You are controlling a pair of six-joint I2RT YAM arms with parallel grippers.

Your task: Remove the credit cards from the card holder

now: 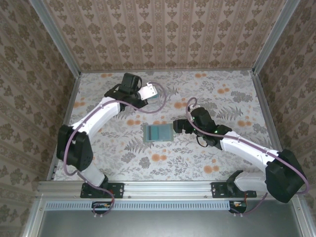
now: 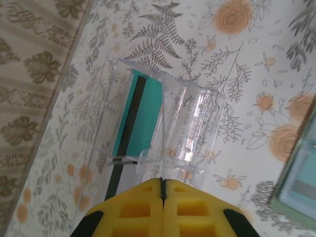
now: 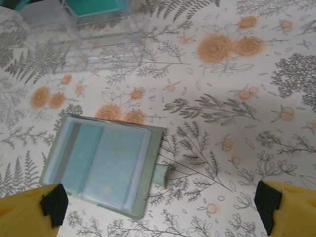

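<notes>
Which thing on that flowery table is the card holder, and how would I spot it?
Look at the middle of the flowery table. The card holder lies there flat and open, a small green-edged rectangle with pale blue-grey pockets. Unlike the clear box farther back, it is opaque and has a little tab on one side.

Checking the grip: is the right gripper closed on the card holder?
No; the right gripper stands wide open above the card holder lying on the table.

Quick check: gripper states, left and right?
Left gripper: shut, at the clear box; a grip on it cannot be told.
Right gripper: open, empty, by the card holder.
</notes>
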